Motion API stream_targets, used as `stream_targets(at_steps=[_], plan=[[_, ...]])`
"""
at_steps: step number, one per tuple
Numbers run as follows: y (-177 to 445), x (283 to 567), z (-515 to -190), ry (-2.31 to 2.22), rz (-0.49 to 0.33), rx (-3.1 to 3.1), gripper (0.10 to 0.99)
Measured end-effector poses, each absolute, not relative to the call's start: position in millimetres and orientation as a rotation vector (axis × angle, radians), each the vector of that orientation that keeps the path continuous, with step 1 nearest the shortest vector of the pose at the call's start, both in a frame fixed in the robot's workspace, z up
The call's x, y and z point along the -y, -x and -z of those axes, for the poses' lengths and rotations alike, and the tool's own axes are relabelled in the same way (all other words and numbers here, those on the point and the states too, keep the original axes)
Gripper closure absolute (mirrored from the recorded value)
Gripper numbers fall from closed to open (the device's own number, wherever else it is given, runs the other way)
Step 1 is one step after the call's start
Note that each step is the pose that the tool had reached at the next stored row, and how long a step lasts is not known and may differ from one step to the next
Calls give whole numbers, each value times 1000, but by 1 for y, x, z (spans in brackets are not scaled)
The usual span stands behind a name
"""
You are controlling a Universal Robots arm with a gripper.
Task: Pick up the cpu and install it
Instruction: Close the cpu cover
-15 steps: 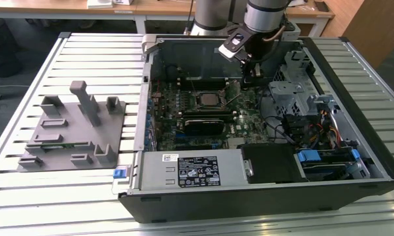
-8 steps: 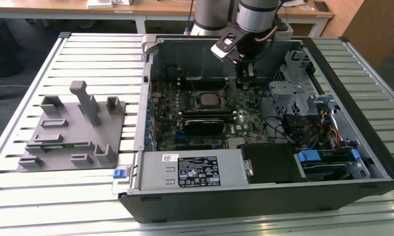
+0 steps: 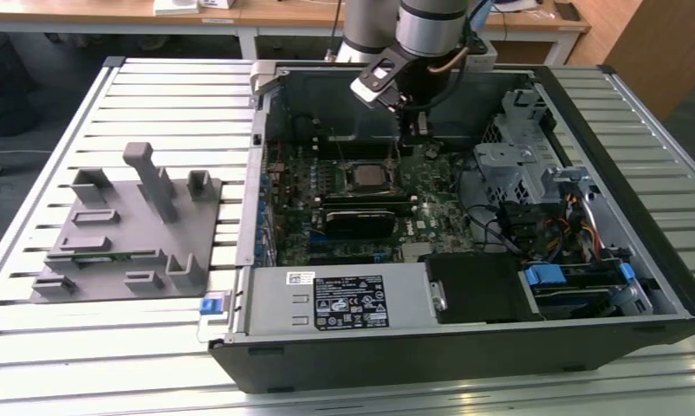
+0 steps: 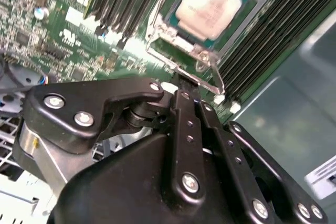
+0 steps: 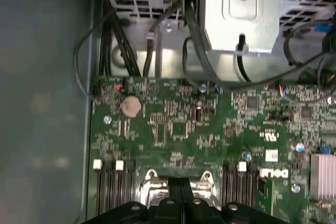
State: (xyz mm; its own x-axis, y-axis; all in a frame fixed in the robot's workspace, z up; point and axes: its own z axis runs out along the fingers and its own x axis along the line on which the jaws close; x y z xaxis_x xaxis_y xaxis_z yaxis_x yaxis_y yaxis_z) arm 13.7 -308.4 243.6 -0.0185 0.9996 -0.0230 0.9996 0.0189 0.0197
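The cpu [image 4: 209, 4], a small square chip with a pale silvery top, lies in the socket on the green motherboard; in the exterior view the cpu [image 3: 367, 176] sits mid-board inside the open case. My gripper [image 4: 181, 78] is shut with nothing between its fingers, and its tips are at the edge of the socket's metal bracket [image 4: 211, 73], just beside the chip. In the exterior view the gripper [image 3: 420, 139] reaches down into the case, slightly behind and to the exterior view's right of the socket. In the first wrist view the black fingers [image 5: 178, 188] meet over the bracket.
The open computer case [image 3: 625, 113] lies on a slatted table. A grey plastic tray with upright posts [image 3: 128, 225] stands outside it on the exterior view's left. Memory slots [image 4: 273, 35] flank the socket. A metal drive cage [image 3: 521, 165], cables [image 5: 131, 40] and a power supply [image 3: 347, 299] crowd the case.
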Motion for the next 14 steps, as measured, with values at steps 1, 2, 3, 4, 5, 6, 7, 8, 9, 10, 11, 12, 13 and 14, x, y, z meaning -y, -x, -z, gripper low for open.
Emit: stream_targets(at_steps=[1, 2, 3, 4, 5, 6, 7, 8, 9, 10, 11, 12, 13, 14], plan=[[-11, 308, -244, -2179, 3, -2221, 980], [-9, 308, -243, -2179, 3, -2221, 980], [-7, 308, -243, -2179, 3, -2220, 980], [-6, 308, -243, -2179, 3, -2220, 980], [-5, 308, -243, -2179, 3, -2220, 980], [-4, 308, -242, -2179, 3, -2221, 980], [-3, 308, -242, -2179, 3, -2221, 980], [0, 308, -242, -2179, 3, -2221, 980], [2, 308, -241, -2179, 3, -2220, 980], [5, 308, -240, -2179, 3, -2221, 980], [8, 308, -240, -2179, 3, -2221, 980], [11, 308, -239, -2179, 3, -2220, 980], [14, 309, -238, -2179, 3, -2220, 980], [17, 309, -238, -2179, 3, -2221, 980]])
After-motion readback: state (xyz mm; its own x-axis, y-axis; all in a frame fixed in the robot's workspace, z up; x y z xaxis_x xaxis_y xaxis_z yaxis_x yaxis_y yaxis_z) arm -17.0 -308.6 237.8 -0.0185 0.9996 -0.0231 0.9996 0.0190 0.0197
